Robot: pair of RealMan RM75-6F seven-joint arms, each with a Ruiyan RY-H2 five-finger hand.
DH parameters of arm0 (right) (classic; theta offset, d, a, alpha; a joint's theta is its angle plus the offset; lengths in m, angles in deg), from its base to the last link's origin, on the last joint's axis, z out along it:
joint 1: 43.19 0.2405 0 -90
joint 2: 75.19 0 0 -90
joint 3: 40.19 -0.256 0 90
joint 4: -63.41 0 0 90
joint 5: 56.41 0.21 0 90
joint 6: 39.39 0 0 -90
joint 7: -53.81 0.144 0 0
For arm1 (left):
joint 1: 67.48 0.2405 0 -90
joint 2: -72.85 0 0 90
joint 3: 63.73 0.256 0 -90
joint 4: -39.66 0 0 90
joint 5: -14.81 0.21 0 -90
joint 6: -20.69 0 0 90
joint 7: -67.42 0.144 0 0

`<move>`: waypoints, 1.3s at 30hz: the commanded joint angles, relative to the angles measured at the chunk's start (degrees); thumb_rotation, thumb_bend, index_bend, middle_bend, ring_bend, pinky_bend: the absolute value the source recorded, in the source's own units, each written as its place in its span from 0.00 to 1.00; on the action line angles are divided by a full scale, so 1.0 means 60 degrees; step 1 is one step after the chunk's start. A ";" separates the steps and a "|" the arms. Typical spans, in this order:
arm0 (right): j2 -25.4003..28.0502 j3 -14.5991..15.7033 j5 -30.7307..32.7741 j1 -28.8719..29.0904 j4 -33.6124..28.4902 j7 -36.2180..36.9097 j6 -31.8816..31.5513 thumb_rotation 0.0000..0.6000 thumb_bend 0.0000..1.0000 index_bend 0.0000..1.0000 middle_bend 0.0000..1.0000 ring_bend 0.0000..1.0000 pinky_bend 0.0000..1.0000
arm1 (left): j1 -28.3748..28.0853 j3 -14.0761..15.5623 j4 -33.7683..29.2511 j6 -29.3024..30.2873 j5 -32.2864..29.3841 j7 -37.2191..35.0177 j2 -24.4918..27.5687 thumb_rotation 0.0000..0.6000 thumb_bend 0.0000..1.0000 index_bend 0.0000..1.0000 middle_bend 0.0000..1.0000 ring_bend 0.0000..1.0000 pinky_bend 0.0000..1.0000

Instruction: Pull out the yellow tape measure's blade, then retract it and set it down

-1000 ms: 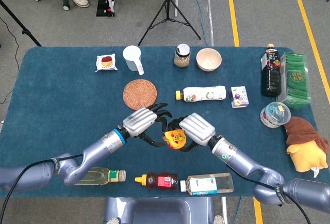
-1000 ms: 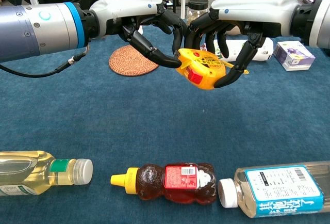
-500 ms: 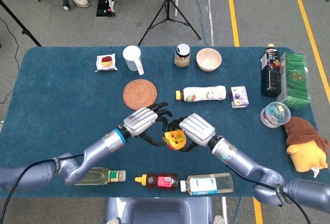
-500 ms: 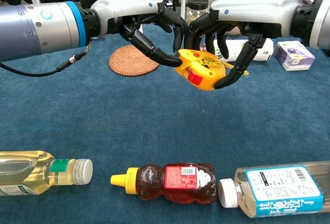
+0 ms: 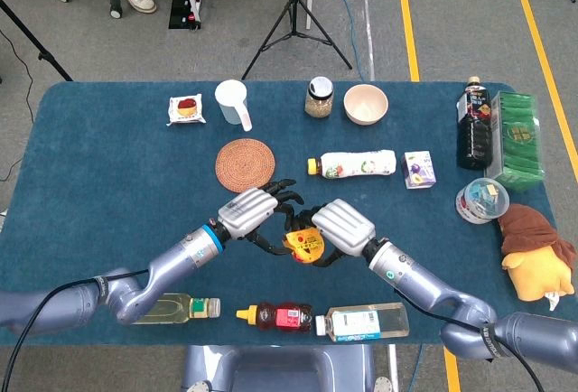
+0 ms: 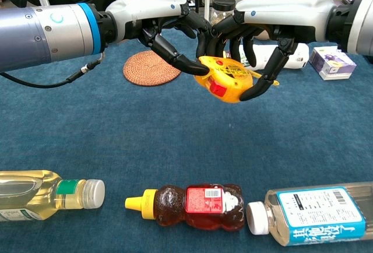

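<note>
You have both hands over the dark blue cloth-covered tabletop (image 5: 108, 166), meeting just in front of the round woven rattan coaster (image 5: 245, 164). Your right hand (image 6: 256, 37) has its fingers curled around the yellow plastic tape measure (image 6: 226, 78) and holds it clear of the cloth, on the near right of that coaster. Your left hand (image 6: 169, 28) has its dark fingers hooked in against the case's left edge, touching it; whether they have pinched the blade tip you cannot tell from either view.

No blade shows outside the case, so by my reading you are at the very start of the pull. The next move likely calls for a sure pinch on the tip, then drawing the hands apart while the right grips the case firmly.

Counting: one tape measure, one coaster, and in the row nearest you, well in front of the coaster, three lying bottles (image 6: 192, 206).
</note>
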 commanded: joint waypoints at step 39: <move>0.0036 -0.0051 0.0098 -0.0038 0.0100 0.0207 -0.0020 1.00 0.22 0.49 0.51 0.51 0.52 | 0.0028 -0.0037 -0.0154 -0.0122 -0.0284 0.0122 0.0018 0.81 0.35 0.57 0.23 0.01 0.11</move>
